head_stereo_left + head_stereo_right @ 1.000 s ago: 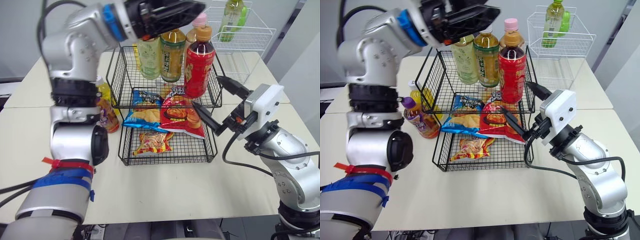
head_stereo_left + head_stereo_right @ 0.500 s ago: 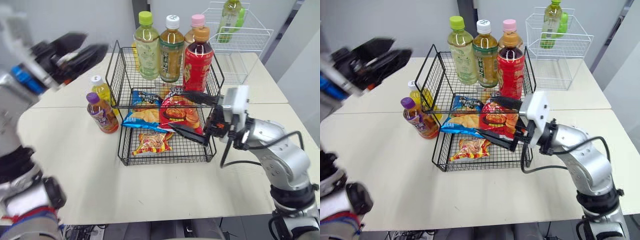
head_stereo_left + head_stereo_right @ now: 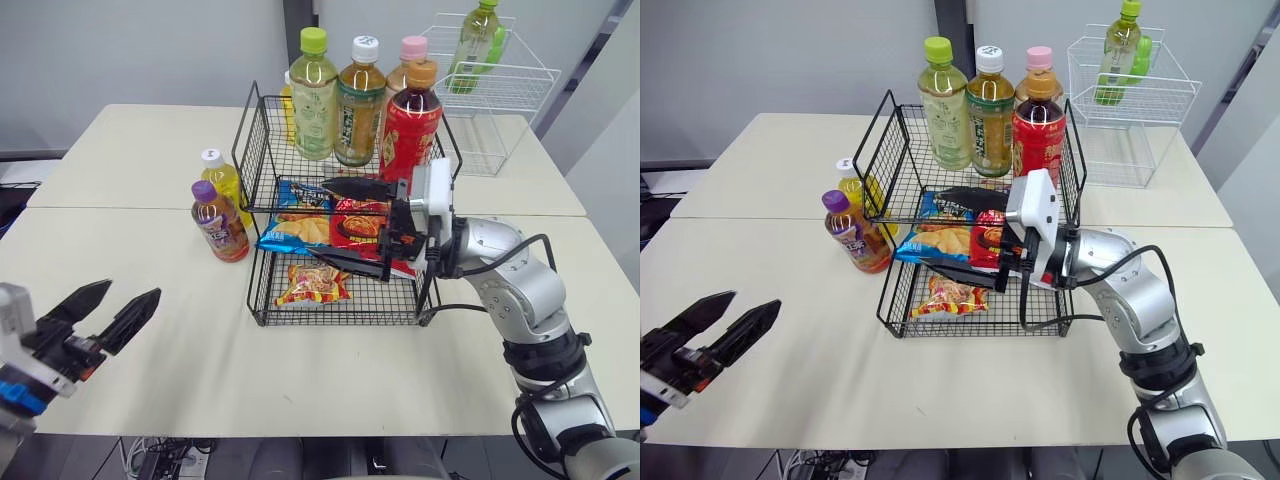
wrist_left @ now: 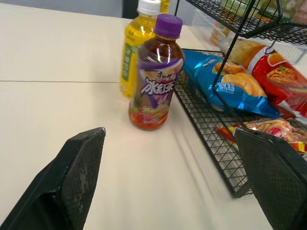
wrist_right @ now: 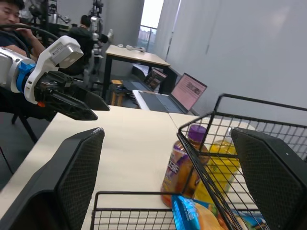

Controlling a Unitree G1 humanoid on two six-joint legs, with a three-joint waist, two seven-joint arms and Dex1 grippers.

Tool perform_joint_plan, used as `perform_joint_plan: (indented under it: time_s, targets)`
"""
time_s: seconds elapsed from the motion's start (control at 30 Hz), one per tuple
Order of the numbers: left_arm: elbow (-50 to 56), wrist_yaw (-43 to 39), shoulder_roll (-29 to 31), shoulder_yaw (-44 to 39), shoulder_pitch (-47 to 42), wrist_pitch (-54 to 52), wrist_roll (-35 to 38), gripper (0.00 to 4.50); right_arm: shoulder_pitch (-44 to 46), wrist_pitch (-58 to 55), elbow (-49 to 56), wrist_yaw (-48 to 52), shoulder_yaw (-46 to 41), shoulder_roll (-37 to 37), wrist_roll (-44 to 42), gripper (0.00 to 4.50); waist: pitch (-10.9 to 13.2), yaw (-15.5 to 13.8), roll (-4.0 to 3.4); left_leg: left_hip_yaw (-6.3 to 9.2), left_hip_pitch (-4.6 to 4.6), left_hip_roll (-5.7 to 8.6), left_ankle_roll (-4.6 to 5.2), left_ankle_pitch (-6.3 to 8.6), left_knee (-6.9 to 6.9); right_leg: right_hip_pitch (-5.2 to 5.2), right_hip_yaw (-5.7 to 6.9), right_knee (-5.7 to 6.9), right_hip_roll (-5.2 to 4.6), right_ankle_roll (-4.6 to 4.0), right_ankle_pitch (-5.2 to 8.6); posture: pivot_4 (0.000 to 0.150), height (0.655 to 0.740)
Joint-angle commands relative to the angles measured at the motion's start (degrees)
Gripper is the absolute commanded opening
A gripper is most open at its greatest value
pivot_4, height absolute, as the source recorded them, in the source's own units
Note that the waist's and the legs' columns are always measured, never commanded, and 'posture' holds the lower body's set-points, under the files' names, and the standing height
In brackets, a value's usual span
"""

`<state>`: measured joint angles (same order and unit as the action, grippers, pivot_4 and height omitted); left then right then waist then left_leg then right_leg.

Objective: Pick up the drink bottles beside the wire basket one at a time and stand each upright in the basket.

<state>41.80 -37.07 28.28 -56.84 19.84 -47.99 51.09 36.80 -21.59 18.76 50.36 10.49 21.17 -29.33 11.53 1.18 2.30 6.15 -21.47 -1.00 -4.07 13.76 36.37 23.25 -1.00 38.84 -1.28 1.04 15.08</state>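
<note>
Two bottles stand on the table left of the black two-tier wire basket (image 3: 262, 140): a purple-capped bottle (image 3: 218, 222) and, behind it, a yellow white-capped bottle (image 3: 226, 182). Several bottles stand upright in the top tier, among them a green-capped bottle (image 3: 314, 95) and a red bottle (image 3: 412, 125). My left gripper (image 3: 132, 292) hovers open near the front left of the table, well short of the purple-capped bottle (image 4: 156, 72). Open wide and empty, my right gripper (image 3: 320, 218) points left across the basket's front.
Snack bags (image 3: 300, 230) fill the basket's lower tiers. A white wire basket (image 3: 500, 90) with a green bottle (image 3: 480, 35) in it stands at the back right. A person (image 5: 12, 14) sits beyond the table in the right wrist view.
My left arm has swung from above the basket's top tier down to the table's front left. My right gripper has moved left across the basket's front. The camera has shifted too.
</note>
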Motion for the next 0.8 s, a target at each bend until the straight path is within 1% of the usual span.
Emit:
perform_joint_plan:
  time_s: [0.03, 0.13, 0.2, 0.33, 0.43, 0.6, 0.8]
  targets:
    - [2.3, 2.9, 0.8, 1.4, -1.1, 3.3, 1.9, 4.46, 1.1, 1.5, 0.6, 0.5, -0.7, -0.4, 0.1, 4.50, 0.0, 0.0, 0.00, -0.02, 0.04, 0.00, 0.00, 0.00, 0.00, -0.04, -0.02, 0.00, 0.00, -0.03, 0.01, 0.150, 0.7400]
    - [1.5, 5.6, 2.5, 5.3, -3.9, 4.9, 0.6, 4.46, 1.0, 1.6, 0.7, 0.4, -1.0, -0.4, 0.6, 4.50, 0.0, 0.0, -0.02, -0.04, 0.10, -0.01, 0.00, 0.00, 0.00, -0.06, -0.03, 0.02, 0.03, -0.03, 0.00, 0.150, 0.7400]
    - [-0.6, 8.3, 3.6, 9.5, -8.0, 6.3, -2.2, 4.46, 1.0, 1.4, 0.9, -0.1, -1.3, -0.3, 1.0, 4.50, 0.0, 0.1, -0.03, -0.04, 0.09, -0.03, 0.00, 0.00, 0.00, -0.05, -0.03, 0.02, 0.06, 0.17, -0.12, 0.150, 0.7400]
    - [-7.1, 13.9, 4.8, 20.3, -19.5, 8.8, -9.4, 4.46, 0.3, 1.2, 2.1, -1.8, -2.1, 0.3, 2.0, 4.50, 0.0, 0.2, -0.05, 0.01, 0.08, -0.03, 0.01, 0.00, -0.01, -0.04, 0.00, 0.04, 0.09, 0.29, -0.20, 0.150, 0.7400]
    - [-12.6, 16.6, 4.9, 26.0, -26.4, 10.9, -14.3, 4.46, -0.1, 0.7, 3.1, -3.2, -2.5, 0.6, 2.3, 4.50, 0.0, 0.4, -0.05, -0.02, 0.05, -0.01, 0.00, 0.00, -0.01, -0.04, -0.03, 0.02, 0.09, 0.30, -0.23, 0.150, 0.7400]
    - [-20.2, 17.4, 4.2, 33.8, -33.9, 14.5, -20.4, 4.46, -1.2, -0.3, 5.2, -5.4, -3.0, 1.5, 2.6, 4.50, 0.0, 0.6, -0.05, -0.03, 0.01, -0.01, 0.01, 0.00, -0.08, 0.03, -0.03, -0.01, 0.08, 0.27, -0.25, 0.150, 0.7400]
    - [-25.7, 19.0, 2.5, 38.5, -38.2, 17.1, -25.2, 4.46, -2.4, -1.2, 7.3, -7.0, -3.3, 2.2, 2.6, 4.50, 0.0, 0.6, -0.05, -0.02, -0.02, -0.01, 0.00, 0.00, -0.11, 0.05, -0.01, -0.03, 0.07, 0.30, -0.24, 0.150, 0.7400]
